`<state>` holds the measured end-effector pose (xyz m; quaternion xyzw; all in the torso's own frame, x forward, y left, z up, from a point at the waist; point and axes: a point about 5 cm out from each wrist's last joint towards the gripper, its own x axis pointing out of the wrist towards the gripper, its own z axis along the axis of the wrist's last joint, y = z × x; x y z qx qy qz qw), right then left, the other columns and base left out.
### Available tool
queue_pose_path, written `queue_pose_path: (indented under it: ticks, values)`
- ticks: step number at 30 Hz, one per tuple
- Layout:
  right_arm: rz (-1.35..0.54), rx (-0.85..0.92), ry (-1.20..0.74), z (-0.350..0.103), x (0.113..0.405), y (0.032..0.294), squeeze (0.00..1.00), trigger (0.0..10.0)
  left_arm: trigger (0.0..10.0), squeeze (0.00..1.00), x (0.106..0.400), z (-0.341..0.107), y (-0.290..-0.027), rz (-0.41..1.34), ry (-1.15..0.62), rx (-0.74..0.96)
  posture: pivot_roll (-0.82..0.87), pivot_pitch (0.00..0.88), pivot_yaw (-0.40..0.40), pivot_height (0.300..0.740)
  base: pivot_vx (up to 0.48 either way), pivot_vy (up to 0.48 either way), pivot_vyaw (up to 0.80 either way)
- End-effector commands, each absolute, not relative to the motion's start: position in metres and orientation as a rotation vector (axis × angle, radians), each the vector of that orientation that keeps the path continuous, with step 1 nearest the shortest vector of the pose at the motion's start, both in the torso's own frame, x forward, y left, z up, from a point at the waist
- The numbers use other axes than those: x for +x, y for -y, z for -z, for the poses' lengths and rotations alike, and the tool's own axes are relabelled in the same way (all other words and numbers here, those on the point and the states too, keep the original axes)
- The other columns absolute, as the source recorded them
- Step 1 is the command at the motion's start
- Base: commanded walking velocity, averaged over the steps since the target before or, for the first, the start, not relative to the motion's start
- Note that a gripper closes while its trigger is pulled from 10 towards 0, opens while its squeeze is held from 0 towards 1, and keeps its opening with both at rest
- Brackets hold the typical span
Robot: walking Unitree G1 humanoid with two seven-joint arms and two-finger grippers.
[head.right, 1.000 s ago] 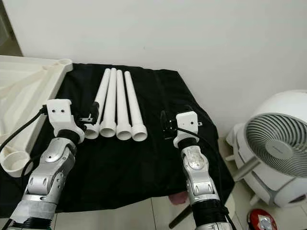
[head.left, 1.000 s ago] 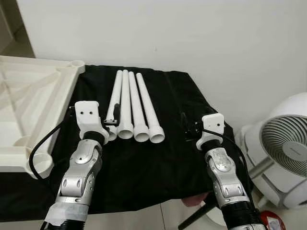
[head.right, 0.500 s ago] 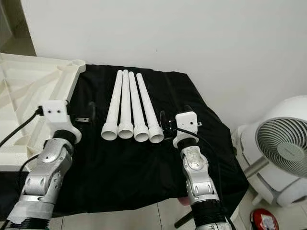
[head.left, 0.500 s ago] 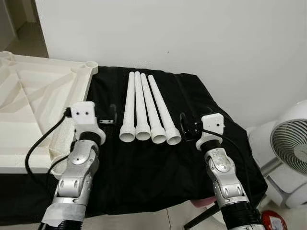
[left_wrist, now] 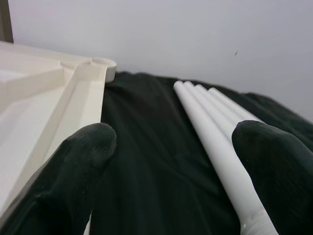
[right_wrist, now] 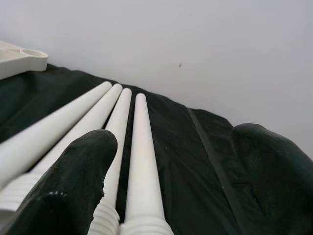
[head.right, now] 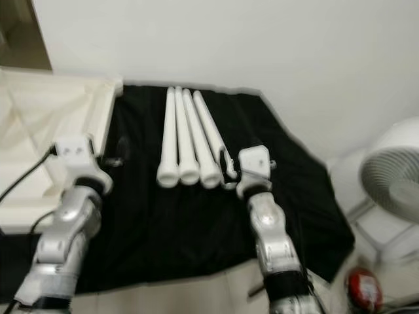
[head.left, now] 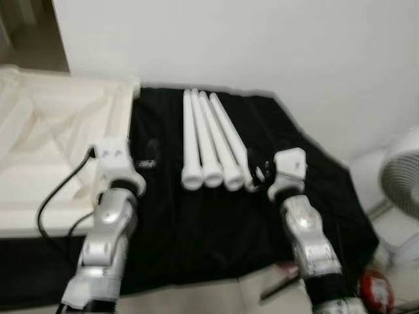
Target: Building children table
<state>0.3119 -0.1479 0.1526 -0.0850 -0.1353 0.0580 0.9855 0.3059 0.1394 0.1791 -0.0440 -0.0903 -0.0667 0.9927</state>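
1. Compared with half a second ago, the whole head view has slid and gone blurry, so the camera has moved; the four white plastic table legs [head.left: 213, 147] sit a little further right in frame but lie as before on the desk covered in matt black cloth [head.left: 196, 229].
2. The right gripper [right_wrist: 166, 181] has come closer to the legs: in the right wrist view its two black fingers [right_wrist: 73, 181] stand wide apart, holding nothing, with the nearest leg's ribbed end between them.
3. The left gripper [left_wrist: 171, 181] stays just left of the legs, over bare cloth between them and the cream moulded plastic tabletop [head.left: 46, 140]. Its fingers [left_wrist: 73, 171] are also spread wide and empty.
4. The legs are smooth, slightly tapered round tubes, laid side by side and touching, narrow tips toward the white wall [head.left: 262, 39], the wider threaded ends toward the robot.
5. The tabletop lies upside down to the left of the legs, showing raised ribs and a round corner socket [left_wrist: 100, 63] by the wall.
6. The cloth is soft and creased, hanging over the desk's near edge.
7. Right of the legs, past the desk, stands a white round fan [head.right: 393, 183] with a red object [head.right: 363, 288] on the floor nearby, too blurred to identify.
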Motion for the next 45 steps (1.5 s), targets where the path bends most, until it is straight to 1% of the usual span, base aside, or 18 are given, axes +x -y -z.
queue_pose_path:
  ticks: [1, 9, 14, 19, 28, 34, 37, 45]
  values:
    - [-0.12, -0.174, 0.273, -0.153, 0.312, 0.146, 0.0, 10.0, 10.0, 0.0, 0.306, -0.178, -0.143, 0.122, 0.173, -0.077, 0.03, 0.0, -0.125, 0.74, 0.0, 0.307, 0.0]
    - [-0.122, -0.175, 0.274, -0.153, 0.313, 0.145, 0.0, 10.0, 10.0, 0.0, 0.306, -0.178, -0.143, 0.123, 0.176, -0.079, 0.03, 0.0, -0.125, 0.74, 0.0, 0.3, 0.0]
    - [-0.123, -0.176, 0.273, -0.153, 0.313, 0.145, 0.0, 10.0, 10.0, 0.0, 0.306, -0.179, -0.142, 0.124, 0.189, -0.062, 0.03, 0.0, -0.127, 0.74, 0.0, 0.0, 0.0]
    - [-0.126, -0.177, 0.272, -0.152, 0.314, 0.145, 0.0, 10.0, 10.0, 0.0, 0.303, -0.179, -0.134, 0.145, 0.205, -0.023, 0.03, 0.0, -0.128, 0.74, 0.0, 0.0, 0.0]
    - [-0.129, -0.179, 0.272, -0.152, 0.314, 0.144, 0.0, 10.0, 10.0, 0.0, 0.302, -0.179, -0.131, 0.157, 0.209, -0.015, 0.03, 0.0, -0.128, 0.74, 0.0, 0.0, 0.0]
    - [-0.129, -0.18, 0.273, -0.152, 0.314, 0.143, 0.0, 10.0, 10.0, 0.0, 0.302, -0.179, -0.13, 0.163, 0.206, -0.026, 0.03, 0.0, -0.127, 0.74, 0.0, 0.0, 0.0]
    - [-0.128, -0.181, 0.275, -0.152, 0.315, 0.143, 0.0, 10.0, 10.0, 0.0, 0.304, -0.178, -0.132, 0.157, 0.195, -0.064, 0.03, 0.0, -0.127, 0.74, 0.0, 0.0, 0.0]
    - [-0.128, -0.178, 0.277, -0.152, 0.315, 0.142, 0.0, 10.0, 10.0, 0.0, 0.304, -0.178, -0.132, 0.152, 0.196, -0.06, 0.03, 0.0, -0.124, 0.74, 0.0, 0.326, 0.0]
